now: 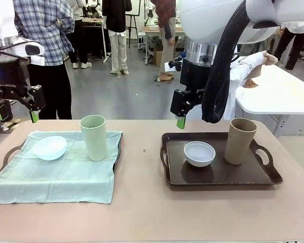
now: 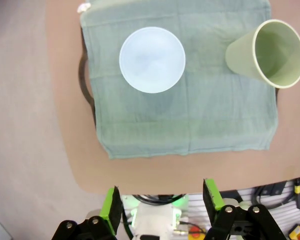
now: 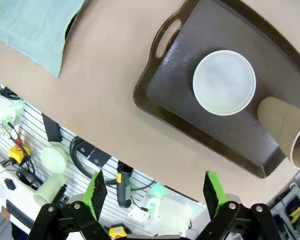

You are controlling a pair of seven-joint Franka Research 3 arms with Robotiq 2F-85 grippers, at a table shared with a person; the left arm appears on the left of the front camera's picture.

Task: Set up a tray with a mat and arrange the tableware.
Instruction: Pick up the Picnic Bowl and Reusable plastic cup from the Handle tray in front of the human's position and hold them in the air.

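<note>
On the left, a pale green mat (image 1: 55, 174) covers a dark tray whose handle (image 1: 9, 151) pokes out. A pale blue bowl (image 1: 49, 148) (image 2: 152, 59) and an upright pale green cup (image 1: 93, 136) (image 2: 270, 54) stand on the mat (image 2: 190, 115). The bare brown tray (image 1: 243, 173) (image 3: 172, 85) on the right holds a white-grey bowl (image 1: 199, 153) (image 3: 223, 82) and a tan-brown cup (image 1: 239, 140) (image 3: 290, 132). My left gripper (image 1: 17, 115) (image 2: 161, 200) hangs open high above the left tray's near edge. Above the table by the right tray's near left corner, my right gripper (image 1: 181, 119) (image 3: 155, 192) is open and holds nothing.
The beige table (image 1: 142, 207) has bare room between the two trays and along its front edge. A person in a plaid shirt (image 1: 40, 30) stands behind the far left side. A white table (image 1: 278, 93) stands at the back right.
</note>
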